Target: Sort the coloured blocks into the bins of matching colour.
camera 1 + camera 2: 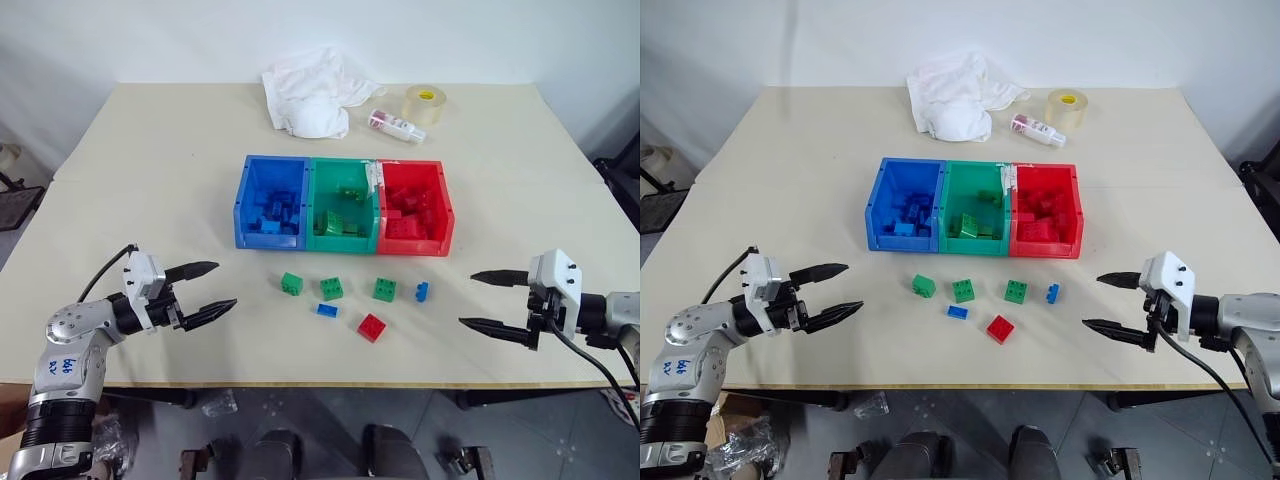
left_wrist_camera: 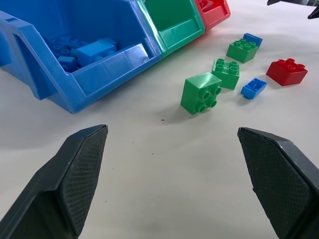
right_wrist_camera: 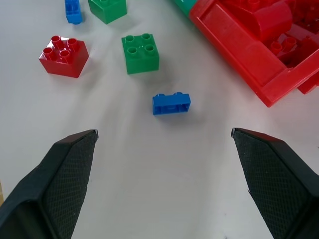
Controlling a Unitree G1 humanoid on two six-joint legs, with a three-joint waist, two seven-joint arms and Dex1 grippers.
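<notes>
Three joined bins stand mid-table: blue bin (image 1: 250,200), green bin (image 1: 318,205) and red bin (image 1: 446,215), each holding bricks of its own colour. In front of them lie loose blocks: three green blocks (image 1: 291,284) (image 1: 332,288) (image 1: 385,289), two small blue blocks (image 1: 326,310) (image 1: 422,292) and a red block (image 1: 371,327). My left gripper (image 1: 210,290) hovers open at the front left, pointing toward the blocks, nothing between its fingers. At the front right my right gripper (image 1: 485,300) is open and empty too, with the small blue block (image 3: 171,103) just ahead of it.
At the table's far side lie a crumpled white cloth (image 1: 315,90), a small bottle (image 1: 396,126) and a clear tape roll (image 1: 425,104). The table's front edge (image 1: 330,382) runs just below the loose blocks.
</notes>
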